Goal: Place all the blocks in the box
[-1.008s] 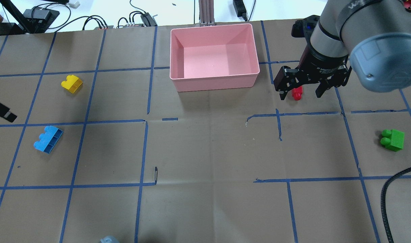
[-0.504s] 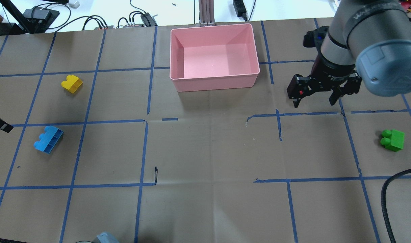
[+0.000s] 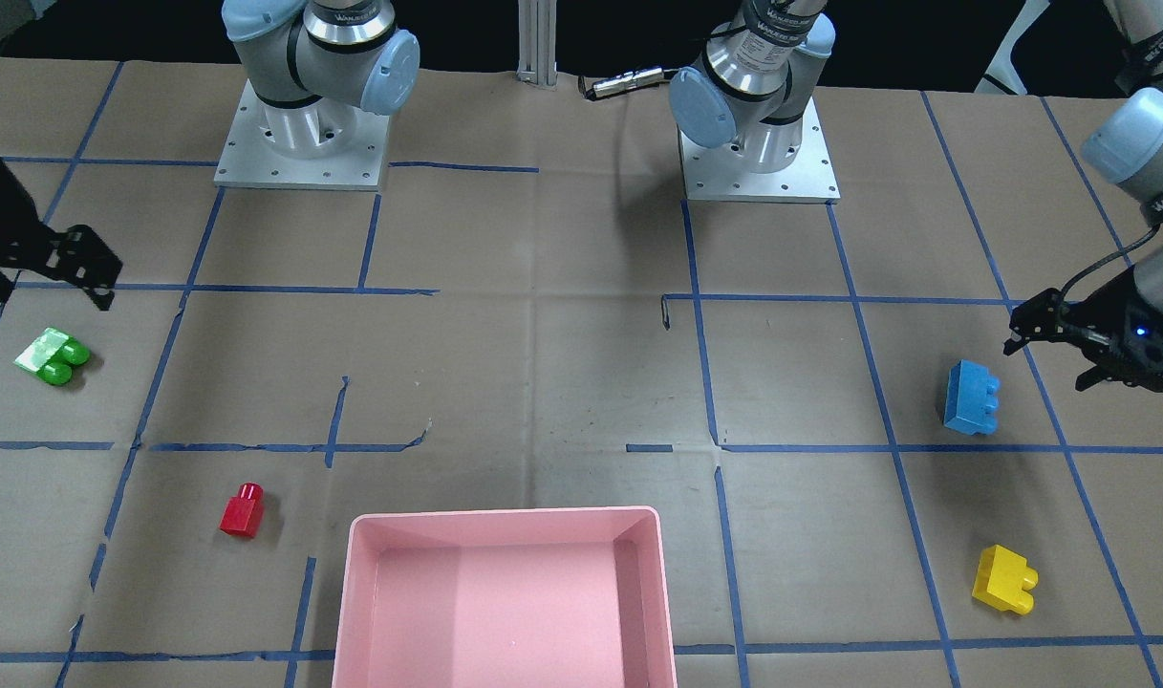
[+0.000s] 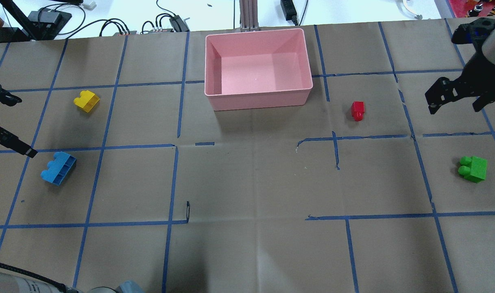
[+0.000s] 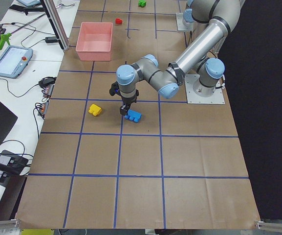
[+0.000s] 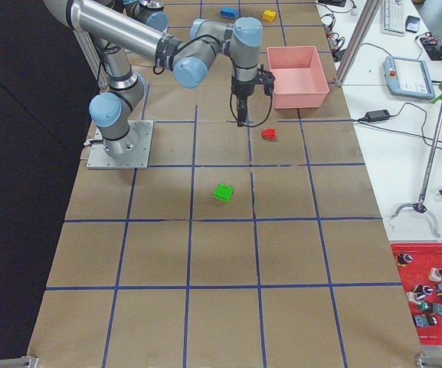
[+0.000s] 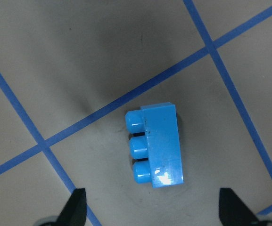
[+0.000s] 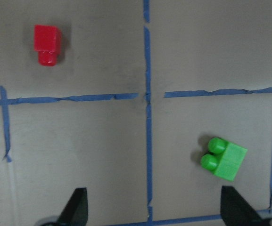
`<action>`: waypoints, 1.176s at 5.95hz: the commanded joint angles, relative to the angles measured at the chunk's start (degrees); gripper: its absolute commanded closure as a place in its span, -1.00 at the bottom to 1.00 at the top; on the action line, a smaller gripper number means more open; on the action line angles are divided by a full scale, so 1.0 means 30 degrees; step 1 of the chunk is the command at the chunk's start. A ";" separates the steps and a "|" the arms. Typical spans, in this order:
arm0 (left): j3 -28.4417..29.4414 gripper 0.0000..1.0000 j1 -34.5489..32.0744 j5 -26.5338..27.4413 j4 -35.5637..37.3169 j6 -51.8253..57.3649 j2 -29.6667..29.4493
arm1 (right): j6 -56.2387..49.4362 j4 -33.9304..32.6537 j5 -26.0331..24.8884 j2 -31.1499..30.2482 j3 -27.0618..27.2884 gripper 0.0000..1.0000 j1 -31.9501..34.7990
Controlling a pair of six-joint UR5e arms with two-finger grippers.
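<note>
The pink box (image 4: 258, 97) stands empty at the far middle of the table. The red block (image 4: 358, 110) lies right of it, the green block (image 4: 473, 168) at the right, the yellow block (image 4: 86, 101) and the blue block (image 4: 58, 167) at the left. My right gripper (image 4: 455, 106) is open and empty, above the table between the red and green blocks; its wrist view shows red (image 8: 47, 43) and green (image 8: 223, 159). My left gripper (image 4: 15, 125) is open and empty, just beside and above the blue block (image 7: 157, 146).
Cables and electronics (image 4: 166, 22) and an aluminium post (image 4: 248, 16) sit past the table's far edge. The two arm bases (image 3: 299, 143) (image 3: 758, 153) stand on the robot's side. Blue tape lines grid the brown table.
My right gripper has moved right, away from the red block, which stays on the table. My left gripper has come further in toward the blue block.
</note>
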 commanded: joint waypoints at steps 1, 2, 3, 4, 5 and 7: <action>-0.1734 -0.99 -0.0455 -0.0035 0.4589 -0.0567 -0.1587 | -0.1960 -0.2301 -0.0102 0.0410 0.1714 -0.99 -0.2979; -0.2209 -0.99 -0.0456 -0.0064 0.5082 -0.0799 -0.1887 | -0.3070 -0.4160 -0.0131 0.1515 0.2944 -0.99 -0.3369; -0.2330 -0.99 -0.0456 -0.0093 0.5057 -0.0859 -0.1977 | -0.4647 -0.6209 -0.0132 0.2194 0.3478 -0.99 -0.4011; -0.2737 -0.99 -0.0485 -0.0123 0.5057 -0.0860 -0.1717 | -0.4721 -0.6345 0.0042 0.2984 0.3948 -0.99 -0.4569; -0.2828 -0.99 -0.0485 -0.0674 0.5028 -0.0860 -0.1801 | -0.4751 -0.6897 0.0073 0.3339 0.4214 -0.99 -0.4690; -0.2771 -0.99 -0.0456 -0.0534 0.5261 -0.0714 -0.2036 | -0.4839 -0.7310 0.0103 0.4534 0.4100 -0.99 -0.5072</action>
